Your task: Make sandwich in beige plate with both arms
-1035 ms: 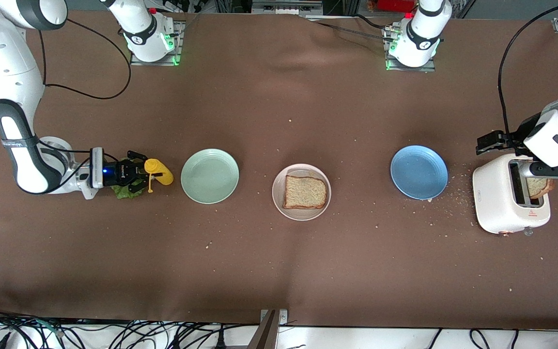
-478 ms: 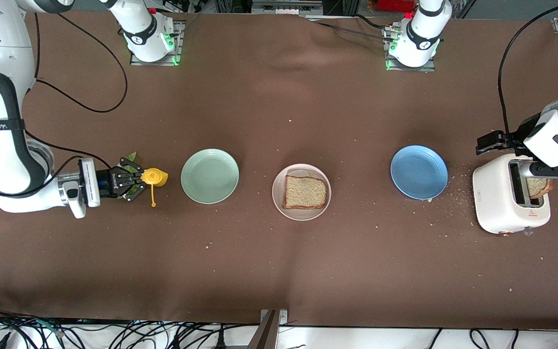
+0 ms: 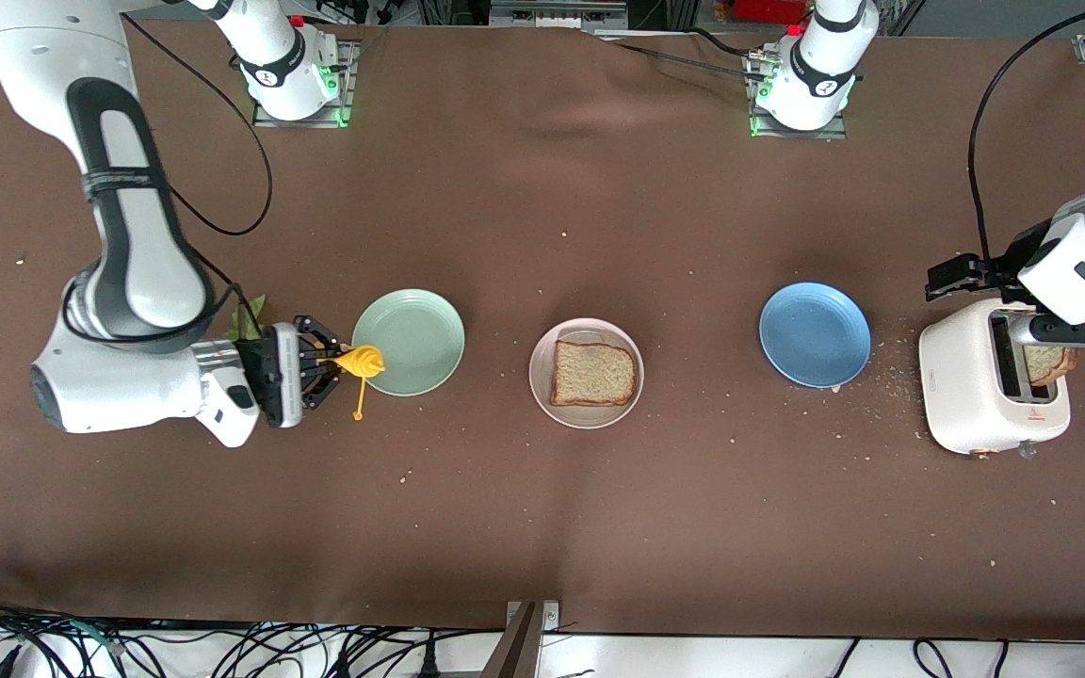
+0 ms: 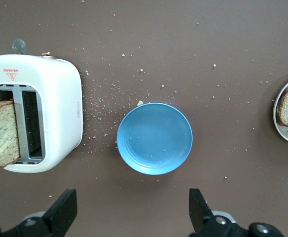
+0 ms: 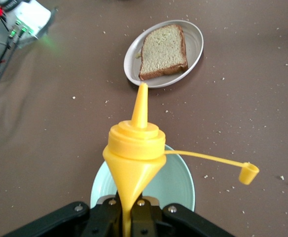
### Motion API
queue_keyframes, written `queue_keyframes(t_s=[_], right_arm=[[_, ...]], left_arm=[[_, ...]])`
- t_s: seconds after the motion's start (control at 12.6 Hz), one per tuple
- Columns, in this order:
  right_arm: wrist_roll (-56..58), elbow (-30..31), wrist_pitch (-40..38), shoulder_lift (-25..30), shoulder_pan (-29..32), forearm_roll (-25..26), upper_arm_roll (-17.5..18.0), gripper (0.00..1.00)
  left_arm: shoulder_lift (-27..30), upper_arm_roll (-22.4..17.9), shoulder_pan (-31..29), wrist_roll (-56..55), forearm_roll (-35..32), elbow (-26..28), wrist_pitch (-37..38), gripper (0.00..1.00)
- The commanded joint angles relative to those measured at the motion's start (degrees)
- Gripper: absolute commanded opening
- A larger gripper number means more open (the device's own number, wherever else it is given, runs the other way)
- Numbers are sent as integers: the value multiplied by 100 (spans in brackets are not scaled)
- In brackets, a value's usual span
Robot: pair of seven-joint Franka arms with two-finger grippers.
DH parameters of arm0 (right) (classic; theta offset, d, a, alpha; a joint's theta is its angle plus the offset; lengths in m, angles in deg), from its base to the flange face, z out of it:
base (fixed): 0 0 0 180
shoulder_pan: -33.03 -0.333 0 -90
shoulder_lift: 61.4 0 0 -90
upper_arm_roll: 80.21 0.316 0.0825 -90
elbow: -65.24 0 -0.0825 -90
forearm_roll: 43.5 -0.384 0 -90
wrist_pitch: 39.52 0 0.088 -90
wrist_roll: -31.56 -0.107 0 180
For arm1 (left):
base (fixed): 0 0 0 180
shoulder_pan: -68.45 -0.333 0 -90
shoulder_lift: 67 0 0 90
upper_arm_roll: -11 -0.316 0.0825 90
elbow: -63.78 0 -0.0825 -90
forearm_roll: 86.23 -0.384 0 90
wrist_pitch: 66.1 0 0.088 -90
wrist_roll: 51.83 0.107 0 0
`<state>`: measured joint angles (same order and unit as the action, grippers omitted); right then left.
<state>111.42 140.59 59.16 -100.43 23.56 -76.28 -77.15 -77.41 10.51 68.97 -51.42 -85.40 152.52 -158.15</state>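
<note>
A slice of bread [image 3: 594, 374] lies on the beige plate [image 3: 542, 395] at mid table, and both show in the right wrist view as bread [image 5: 162, 51] on the plate [image 5: 196, 44]. My right gripper [image 3: 324, 363] [image 5: 132, 217] is shut on a yellow squeeze bottle [image 3: 361, 361] [image 5: 134, 153], held over the rim of the mint-green plate [image 3: 415, 325], its cap [image 5: 247, 174] dangling open. The green lettuce leaf [image 3: 247, 320] peeks out beside the right arm. A second bread slice [image 3: 1046, 363] [image 4: 1, 133] stands in the toaster [image 3: 962, 395]. My left gripper [image 3: 955, 277] [image 4: 131, 212] hangs open above the toaster, holding nothing.
A blue plate [image 3: 816, 334] [image 4: 155, 138] lies between the beige plate and the white toaster [image 4: 55, 98]. The mint-green plate [image 5: 178, 190] has nothing on it. Crumbs are scattered round the toaster and the blue plate.
My right gripper closed on the yellow bottle, lifted it and carried it toward the mint-green plate, leaving the lettuce on the table. The left arm has not moved.
</note>
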Motion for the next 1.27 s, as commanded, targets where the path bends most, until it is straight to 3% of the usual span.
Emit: queue_keyframes(t_s=[0.0, 0.32, 0.72, 1.19], right_arm=[[-1213, -196, 554, -52, -851, 1067, -69, 0], [-3340, -196, 847, -88, -2108, 3097, -69, 0], [-5626, -178, 776, -263, -3453, 5242, -77, 0], [-5946, -161, 592, -351, -3754, 6028, -95, 0]], left_arm=[[-4, 23, 1, -58, -135, -15, -41, 100], [-4, 32, 9, -58, -135, -15, -41, 100], [-4, 32, 9, -58, -135, -15, -32, 100], [-13, 32, 9, -58, -144, -24, -41, 100]])
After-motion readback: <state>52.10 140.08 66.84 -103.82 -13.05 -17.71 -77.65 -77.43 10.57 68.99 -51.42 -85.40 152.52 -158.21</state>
